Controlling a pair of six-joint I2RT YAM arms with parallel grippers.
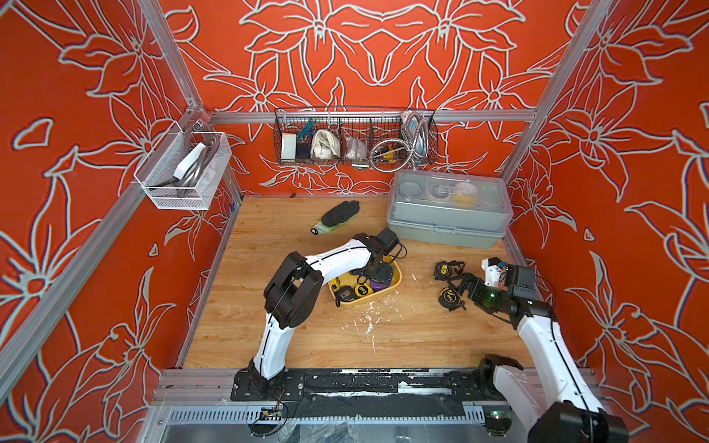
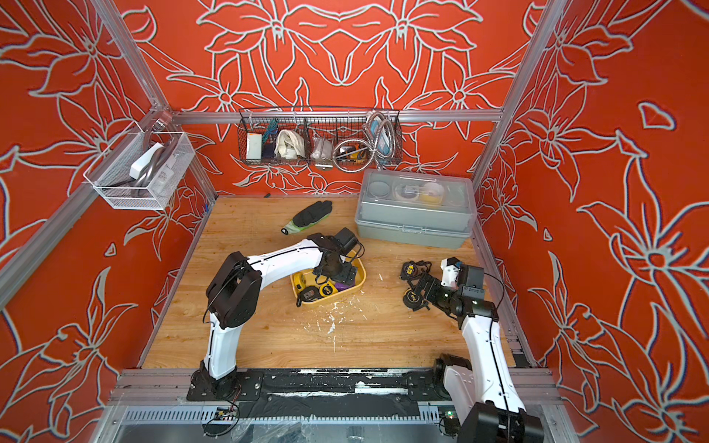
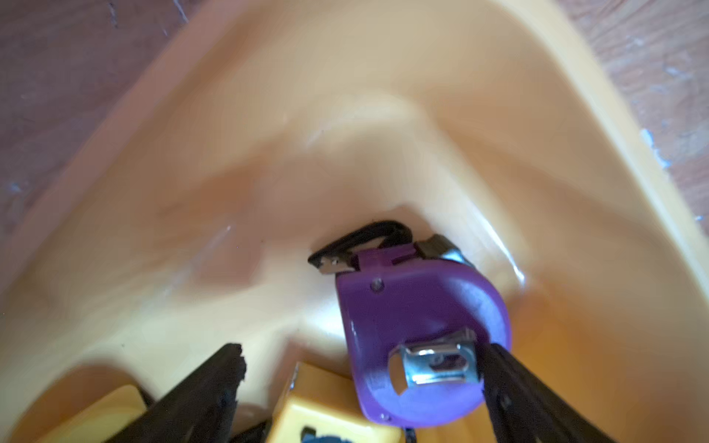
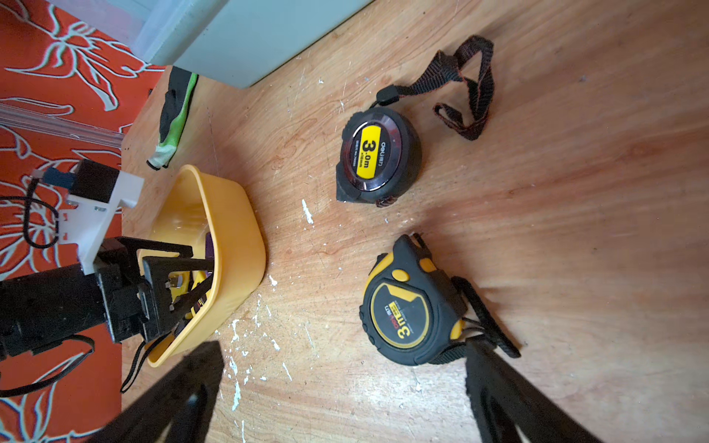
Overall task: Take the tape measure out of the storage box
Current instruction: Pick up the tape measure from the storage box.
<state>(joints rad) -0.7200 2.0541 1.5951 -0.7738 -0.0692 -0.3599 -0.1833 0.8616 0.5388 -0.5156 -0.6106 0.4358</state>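
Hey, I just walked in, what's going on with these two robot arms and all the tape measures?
The left gripper is down in the yellow tub, jaws open around a purple tape measure, not yet clamped on it. More tape measures lie beside it in the tub. The right gripper hangs open and empty over the table, by two tape measures lying outside the tub: a round black one and a black-and-yellow one.

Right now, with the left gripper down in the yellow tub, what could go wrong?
1. The purple tape measure sits off-centre between the open jaws of the left gripper, close to one finger; closing may shove it instead of clamping it.
2. A yellow tape measure crowds it in the storage box; closing could pinch both.
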